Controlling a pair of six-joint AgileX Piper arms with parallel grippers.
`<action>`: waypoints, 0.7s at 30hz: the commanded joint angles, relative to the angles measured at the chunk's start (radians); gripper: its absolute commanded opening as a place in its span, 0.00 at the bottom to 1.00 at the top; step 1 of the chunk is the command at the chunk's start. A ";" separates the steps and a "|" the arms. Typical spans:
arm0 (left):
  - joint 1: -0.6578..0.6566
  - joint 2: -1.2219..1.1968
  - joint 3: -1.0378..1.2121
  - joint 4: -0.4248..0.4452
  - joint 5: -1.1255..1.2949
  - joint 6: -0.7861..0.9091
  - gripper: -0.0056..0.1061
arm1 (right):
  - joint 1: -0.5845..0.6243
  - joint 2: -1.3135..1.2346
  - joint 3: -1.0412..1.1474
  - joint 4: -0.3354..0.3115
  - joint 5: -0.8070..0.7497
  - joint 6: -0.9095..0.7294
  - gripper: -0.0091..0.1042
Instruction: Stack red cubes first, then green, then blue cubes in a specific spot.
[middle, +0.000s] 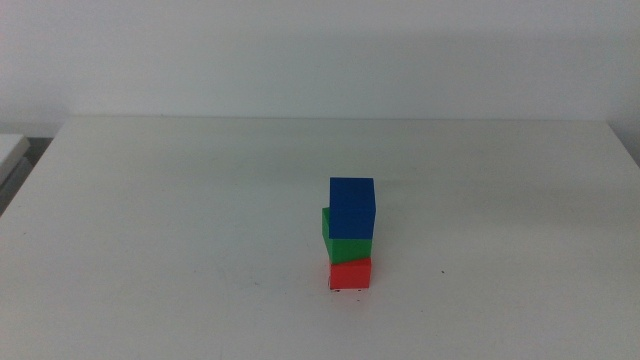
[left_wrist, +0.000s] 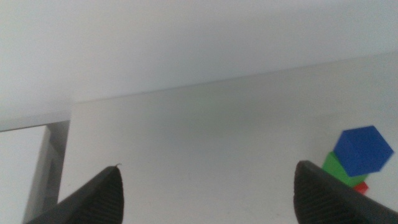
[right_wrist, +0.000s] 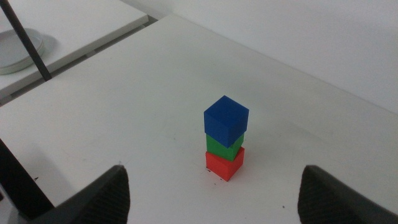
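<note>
In the middle view one stack stands a little right of the table's centre: the red cube (middle: 350, 275) at the bottom, the green cube (middle: 344, 247) on it, slightly turned, and the blue cube (middle: 352, 207) on top. Tiny dark scuffs of the specific spot (middle: 352, 291) peek out at the red cube's front base. Neither arm appears in the middle view. My left gripper (left_wrist: 209, 165) is open and well away from the stack, with the blue cube (left_wrist: 364, 149) seen past one jaw. My right gripper (right_wrist: 214, 169) is open, held back from and above the stack's blue cube (right_wrist: 226, 118).
The white table (middle: 150, 220) carries only the stack. A slightly higher white side surface (middle: 12, 150) stands across a narrow gap from its left edge. In the right wrist view a pale round dish (right_wrist: 18, 50) and a thin dark rod (right_wrist: 28, 40) sit beyond the table's far corner.
</note>
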 joint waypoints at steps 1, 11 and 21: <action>0.103 -0.045 0.060 -0.101 -0.058 0.079 0.89 | -0.006 -0.004 0.001 0.007 -0.006 -0.004 0.90; 0.160 -0.082 0.114 -0.228 -0.060 0.077 0.89 | -0.006 -0.004 0.001 0.014 -0.006 -0.004 0.90; 0.168 -0.094 0.176 -0.172 -0.147 0.077 0.89 | -0.032 -0.002 0.068 -0.018 -0.143 -0.004 0.90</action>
